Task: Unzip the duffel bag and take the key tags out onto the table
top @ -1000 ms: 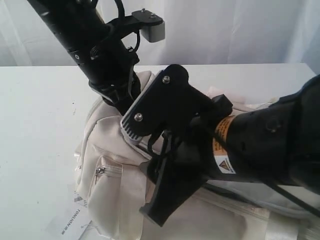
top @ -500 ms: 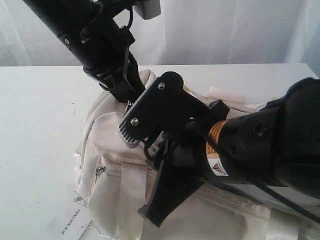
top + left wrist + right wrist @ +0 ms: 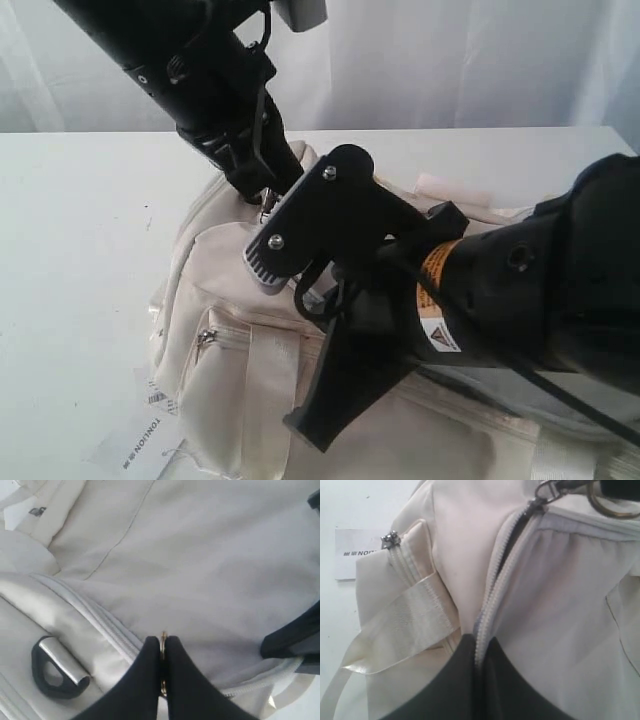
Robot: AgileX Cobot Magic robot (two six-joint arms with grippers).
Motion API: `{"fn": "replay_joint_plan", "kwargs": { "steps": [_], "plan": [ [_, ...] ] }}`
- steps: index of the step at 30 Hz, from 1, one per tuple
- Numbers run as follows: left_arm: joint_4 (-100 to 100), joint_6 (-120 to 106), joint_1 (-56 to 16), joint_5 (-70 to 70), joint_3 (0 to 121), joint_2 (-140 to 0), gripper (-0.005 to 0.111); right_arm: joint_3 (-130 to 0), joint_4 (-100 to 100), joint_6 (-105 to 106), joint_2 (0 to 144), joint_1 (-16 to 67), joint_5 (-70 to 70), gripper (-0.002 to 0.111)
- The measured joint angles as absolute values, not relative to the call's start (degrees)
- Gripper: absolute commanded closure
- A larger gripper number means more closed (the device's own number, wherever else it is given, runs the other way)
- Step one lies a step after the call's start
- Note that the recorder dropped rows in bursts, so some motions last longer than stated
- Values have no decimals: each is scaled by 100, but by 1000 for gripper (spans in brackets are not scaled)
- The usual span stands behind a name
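Observation:
The cream-white duffel bag (image 3: 215,300) lies on the white table (image 3: 70,220). My left gripper (image 3: 162,647) is shut on the metal ring (image 3: 163,639) of the main zipper's pull, at the bag's top left end (image 3: 265,200). That zipper (image 3: 492,590) gapes a little below its slider (image 3: 540,500), showing dark lining. My right gripper (image 3: 479,645) is shut on the zipper's edge further along the bag, low in the exterior view (image 3: 310,425). The key tags are hidden.
A side pocket with its own small zipper pull (image 3: 390,539) and a satin strap (image 3: 405,620) face the near side. A black D-ring (image 3: 50,672) sits beside the main zipper. A white printed paper label (image 3: 140,440) lies on the table by the bag's corner.
My right gripper's jaws have closed onto the bag's zipper edge. My left arm has shifted slightly while keeping hold of the pull ring, and the bag's end has lifted a little.

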State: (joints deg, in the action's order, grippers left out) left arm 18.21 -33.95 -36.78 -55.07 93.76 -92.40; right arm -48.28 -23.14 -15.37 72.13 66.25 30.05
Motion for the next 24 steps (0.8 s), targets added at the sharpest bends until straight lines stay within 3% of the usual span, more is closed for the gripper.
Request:
{"fn": "replay_joint_plan", "kwargs": {
  "steps": [24],
  "plan": [
    [1533, -3455, -3678, -3644, 9364, -10009, 107, -4828, -2003, -1547, 7213, 6625, 3300, 108]
  ]
}}
